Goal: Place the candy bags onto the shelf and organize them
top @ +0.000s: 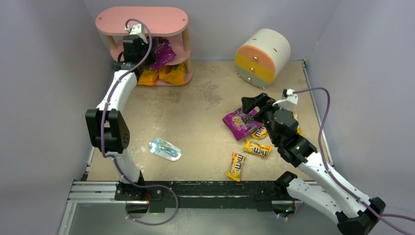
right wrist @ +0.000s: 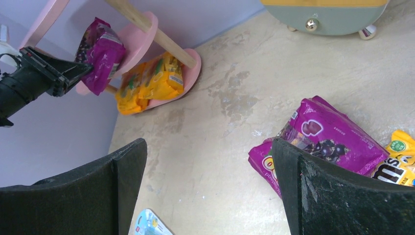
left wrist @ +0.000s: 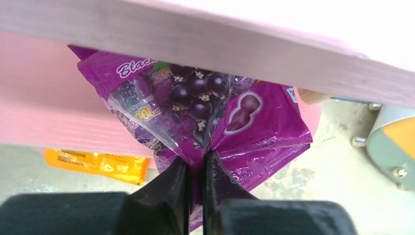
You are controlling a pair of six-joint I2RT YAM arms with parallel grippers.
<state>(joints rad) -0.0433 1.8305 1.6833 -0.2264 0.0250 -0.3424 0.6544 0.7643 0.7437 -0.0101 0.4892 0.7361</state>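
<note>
Left gripper [left wrist: 196, 161]: clamped tight on the lower edge of a purple grape bag [left wrist: 195, 103], which is being held up at the middle tier of the pink shelf [top: 142, 20].
Bag position: tucked under the top board, but a good chunk looks to be hanging off the front of the middle board.
Right gripper [right wrist: 208, 144]: jaws spread wide, nothing held, held high near the second purple bag [right wrist: 323, 137] on the desk [top: 195, 112].
Shelved so far: two orange-yellow bags [top: 161, 74] on the bottom tier.
Left on the desk: the second purple bag and the small M&M's packs [top: 258, 148] beside it. The count can't be confirmed, since the arm hides some.
Risk 1: if the bag gets released this shallow, it'll probably be tipped off by its own overhang.
Risk 2: glossy film could be dragged back out with the fingers on retreat.
Risk 3: the top board sits right over the gripper, so the shelf could get bumped or shoved.
</note>
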